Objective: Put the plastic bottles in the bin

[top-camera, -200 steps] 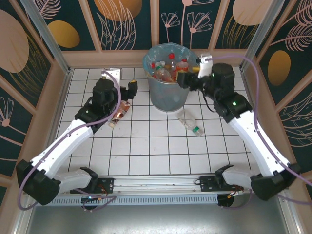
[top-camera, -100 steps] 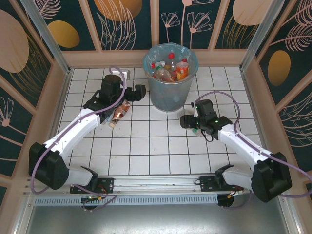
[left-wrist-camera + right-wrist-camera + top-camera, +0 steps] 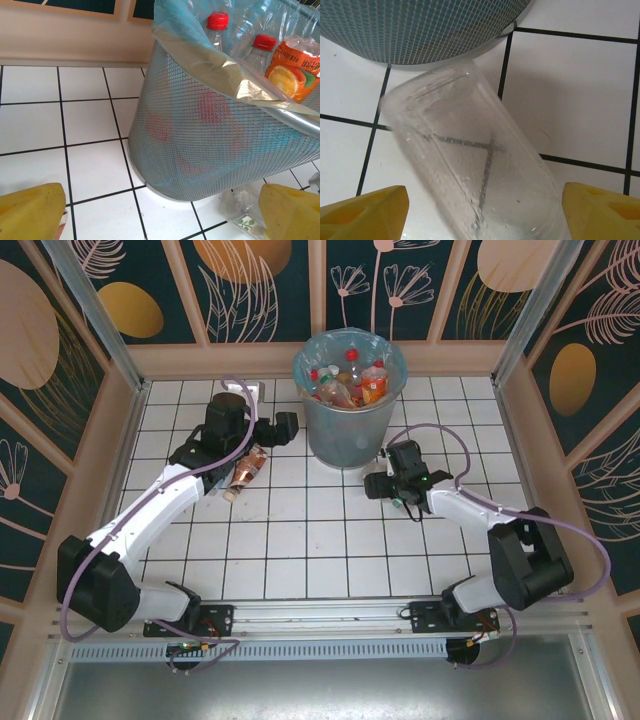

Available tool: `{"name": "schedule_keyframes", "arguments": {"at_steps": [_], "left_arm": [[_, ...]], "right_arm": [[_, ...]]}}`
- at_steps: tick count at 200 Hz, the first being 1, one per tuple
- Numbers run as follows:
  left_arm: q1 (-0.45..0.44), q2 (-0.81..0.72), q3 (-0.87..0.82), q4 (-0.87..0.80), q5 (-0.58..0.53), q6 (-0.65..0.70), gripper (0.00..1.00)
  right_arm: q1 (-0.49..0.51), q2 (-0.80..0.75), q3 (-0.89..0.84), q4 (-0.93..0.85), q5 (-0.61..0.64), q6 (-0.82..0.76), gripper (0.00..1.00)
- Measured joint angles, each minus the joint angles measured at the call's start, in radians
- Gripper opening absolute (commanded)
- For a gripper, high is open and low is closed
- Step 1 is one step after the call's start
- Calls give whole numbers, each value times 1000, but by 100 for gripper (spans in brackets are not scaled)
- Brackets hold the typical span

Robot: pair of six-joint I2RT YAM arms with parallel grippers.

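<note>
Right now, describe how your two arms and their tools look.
The left arm and right arm have white shells, black joints and bases, and a purple cable looping along each. The left tool and right tool carry yellow fingers.

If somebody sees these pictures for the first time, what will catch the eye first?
First the round grey bin at the far middle of the tiled table, its blue bag crowded with red-capped bottles. Next, the right gripper, open, astride a clear bottle lying at the bin's foot. A pink-labelled bottle lies on the tiles left of the bin.
</note>
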Motion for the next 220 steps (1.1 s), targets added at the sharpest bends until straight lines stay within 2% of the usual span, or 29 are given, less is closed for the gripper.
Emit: {"name": "schedule_keyframes", "arguments": {"at_steps": [44,98,135,163,188,220], "left_arm": [[0,0,0,0,0,0,99],[0,0,0,0,-7,0,99],[0,0,0,1,-25,1,99],[0,-19,-16,24,-27,4,99],[0,-69,-32,47,-27,23,99],[0,-140,-43,105,-25,47,99]], "right_arm": [[0,68,1,3,3,-8,78],[0,74,2,3,-1,-25,56],[0,67,8,-22,-1,-23,47],[6,-4,21,-99,-10,-18,44],[50,-116,62,-187,-42,-6,43],[128,-229,230,-316,-179,-35,40]]}}
